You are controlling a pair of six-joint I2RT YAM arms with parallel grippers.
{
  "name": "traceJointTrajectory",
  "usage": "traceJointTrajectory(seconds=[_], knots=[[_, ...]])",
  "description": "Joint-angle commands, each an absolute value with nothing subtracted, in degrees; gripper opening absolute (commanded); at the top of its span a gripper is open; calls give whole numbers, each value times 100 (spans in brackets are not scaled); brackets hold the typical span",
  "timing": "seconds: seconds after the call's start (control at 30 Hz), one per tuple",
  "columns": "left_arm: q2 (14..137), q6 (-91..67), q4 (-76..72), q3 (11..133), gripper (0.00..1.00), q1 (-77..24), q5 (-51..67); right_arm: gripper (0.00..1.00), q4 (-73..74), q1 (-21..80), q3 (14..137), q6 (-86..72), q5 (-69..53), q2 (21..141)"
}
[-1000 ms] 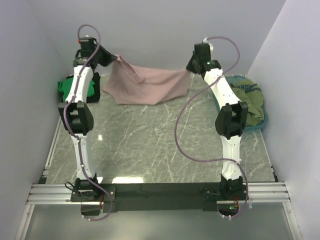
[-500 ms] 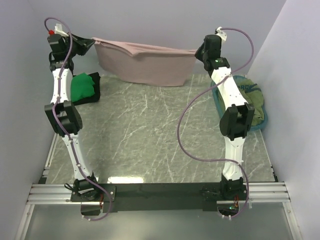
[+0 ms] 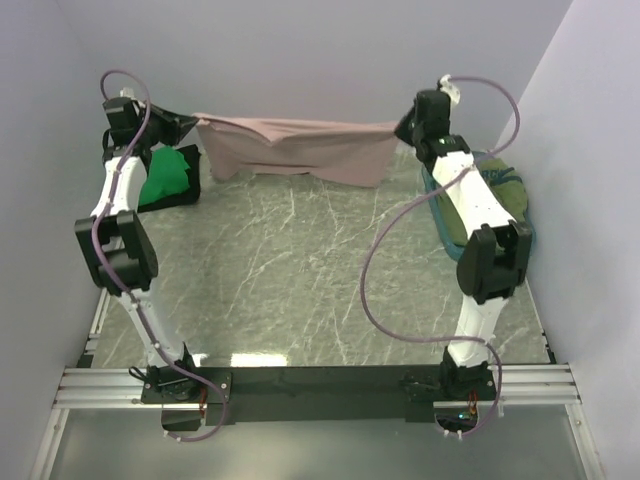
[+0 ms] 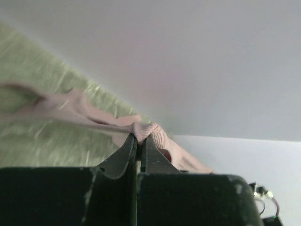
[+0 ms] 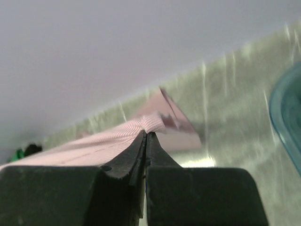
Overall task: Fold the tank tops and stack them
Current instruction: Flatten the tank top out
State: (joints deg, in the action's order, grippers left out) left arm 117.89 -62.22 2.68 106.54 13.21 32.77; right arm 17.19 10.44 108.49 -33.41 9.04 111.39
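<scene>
light: bright, even, soft from above | glare: white patches on tabletop (image 3: 300, 270) toward its near edge | wrist views: tabletop smeared, streaky | left claw (image 4: 138, 140), right claw (image 5: 146, 135): dark, underlit | pink tank top (image 5: 150, 123): ribbing sharp at the tips, blurred beyond

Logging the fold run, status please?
Left jaws, right jaws both shut on pink tank top, stretched between them. Green tank top lying far left; olive tank top in teal basket. No obstruction seen.
</scene>
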Motion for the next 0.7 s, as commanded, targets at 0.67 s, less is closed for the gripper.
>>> traceJointTrajectory(seconds=[0.67], knots=[[8043,-5441,2740,4360,1,1617,1452,0,1345,1669,3816,-4358,-9,7516]])
